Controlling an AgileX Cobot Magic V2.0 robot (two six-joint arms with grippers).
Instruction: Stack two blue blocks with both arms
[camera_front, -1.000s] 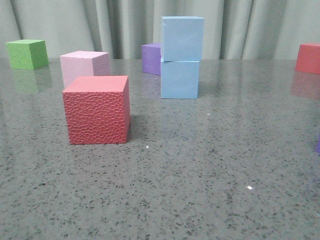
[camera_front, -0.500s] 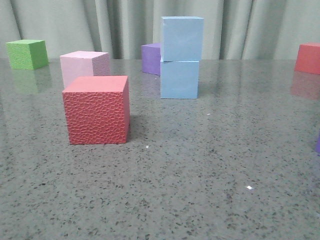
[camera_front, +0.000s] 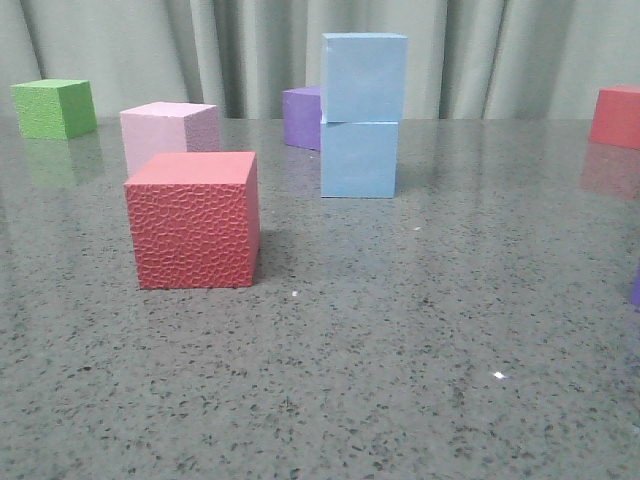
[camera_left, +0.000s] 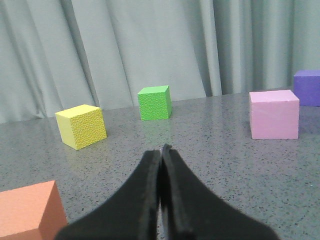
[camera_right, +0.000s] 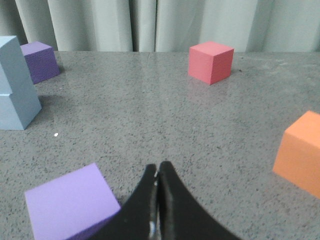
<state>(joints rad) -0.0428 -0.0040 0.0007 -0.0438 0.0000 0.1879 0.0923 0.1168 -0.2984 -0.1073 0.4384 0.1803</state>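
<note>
One pale blue block rests squarely on top of the other blue block at the middle back of the table. The same stack shows at the edge of the right wrist view. Neither arm appears in the front view. My left gripper is shut with nothing in it, low over bare table and far from the stack. My right gripper is also shut and empty, beside a light purple cube.
A textured red cube stands front left, a pink cube behind it, a green cube far left, a purple cube behind the stack, a red cube far right. Yellow and orange cubes lie near the grippers.
</note>
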